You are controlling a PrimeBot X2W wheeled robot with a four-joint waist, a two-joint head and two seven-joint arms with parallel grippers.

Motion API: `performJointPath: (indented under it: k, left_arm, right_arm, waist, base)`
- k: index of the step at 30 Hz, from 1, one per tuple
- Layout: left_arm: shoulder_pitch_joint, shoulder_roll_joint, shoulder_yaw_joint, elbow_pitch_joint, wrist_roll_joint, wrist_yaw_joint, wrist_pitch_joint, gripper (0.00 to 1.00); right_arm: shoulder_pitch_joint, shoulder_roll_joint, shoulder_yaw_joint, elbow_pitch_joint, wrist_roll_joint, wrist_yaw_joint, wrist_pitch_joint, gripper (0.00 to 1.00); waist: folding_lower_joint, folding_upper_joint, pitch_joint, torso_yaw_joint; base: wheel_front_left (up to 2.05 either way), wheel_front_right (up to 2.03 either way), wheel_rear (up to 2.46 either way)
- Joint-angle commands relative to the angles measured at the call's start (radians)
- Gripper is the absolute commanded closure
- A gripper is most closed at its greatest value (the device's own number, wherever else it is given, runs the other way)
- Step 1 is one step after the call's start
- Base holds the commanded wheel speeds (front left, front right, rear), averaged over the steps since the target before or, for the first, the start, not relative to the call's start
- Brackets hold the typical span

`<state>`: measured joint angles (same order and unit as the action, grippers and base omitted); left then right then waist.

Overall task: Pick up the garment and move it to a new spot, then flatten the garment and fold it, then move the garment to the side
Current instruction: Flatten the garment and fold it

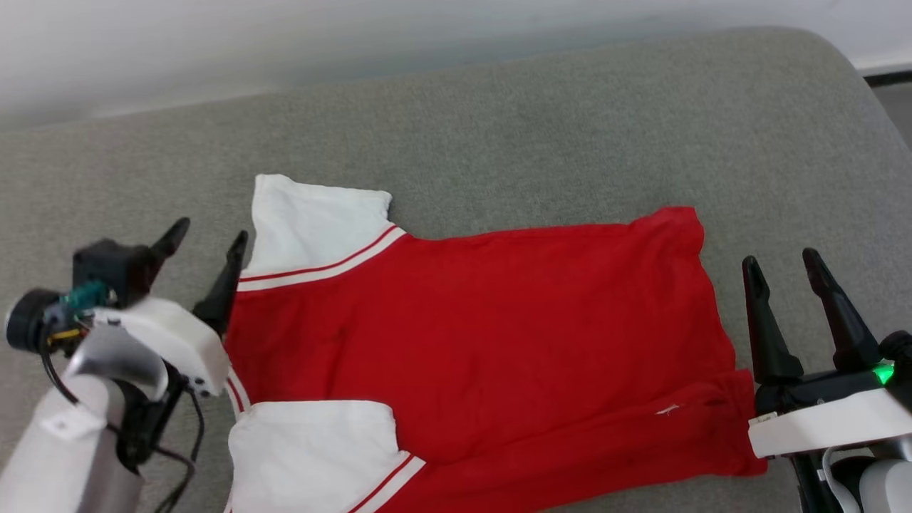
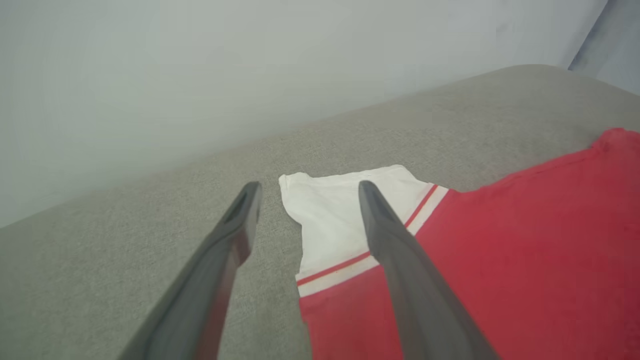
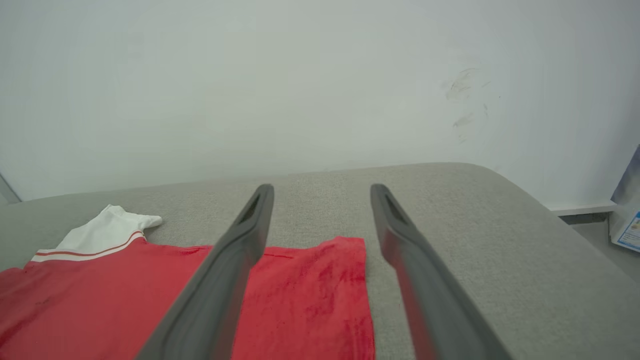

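1. You have the garment lying spread on the grey cushion, its long side running left to right.
2. Its neck end points left and its hem points right. The red body looks mostly smooth.
3. You can see 2 white sleeves at the left end. The far sleeve lies flat and points away from the robot. The near sleeve runs off the bottom of the head view.
4. Red-and-white striped trim joins each sleeve to the red body.
5. Along the near edge on the right, a band of red cloth is set off from the body by a long crease, with a small white fleck on that line.
6. Your left gripper sits at the left end of the garment, by the shoulder below the far sleeve. Its 2 fingers are spread wide and hold nothing.
7. The finger nearer the cloth lines up with the shoulder edge. It does not touch the fabric.
8. In the left wrist view, the far sleeve lies between and beyond the 2 fingertips.
9. Your right gripper stands just right of the hem, over bare cushion. Its fingers are also spread wide and hold nothing.
10. A green light glows on the right gripper's body.
11. In the right wrist view, the far right corner of the hem lies between the 2 fingers.
12. A pale wall rises behind the far edge of the cushion, with faint scuffs toward the right.
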<state>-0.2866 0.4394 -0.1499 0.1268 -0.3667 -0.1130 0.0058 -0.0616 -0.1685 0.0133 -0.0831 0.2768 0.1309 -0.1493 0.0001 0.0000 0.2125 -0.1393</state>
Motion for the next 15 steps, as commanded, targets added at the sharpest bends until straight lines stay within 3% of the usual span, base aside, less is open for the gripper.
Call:
performJointPath:
  k: [1,10,15]
  left_arm:
    - [-0.038,0.017,-0.009,0.012,-0.02,-0.005,0.037,0.0]
    - [-0.354,0.25,-0.13,0.123,-0.211,-0.016,0.499,0.0]
    - [-0.483,0.334,-0.147,0.169,-0.313,-0.017,0.705,0.0]
  right_arm:
    - [-0.02,0.009,-0.001,-0.004,0.001,0.0,-0.008,0.0]
    - [-0.071,0.039,0.038,0.021,0.002,0.0,-0.046,0.0]
    - [-0.104,0.056,0.067,0.051,0.007,0.0,-0.067,0.0]
  waist:
    - [-0.0001,0.0,0.071,-0.048]
    - [-0.0001,0.0,0.212,-0.133]
    - [-0.0001,0.0,0.268,-0.185]
  base:
    - [0.0,0.0,0.0]
    - [0.0,0.0,0.0]
    - [0.0,0.0,0.0]
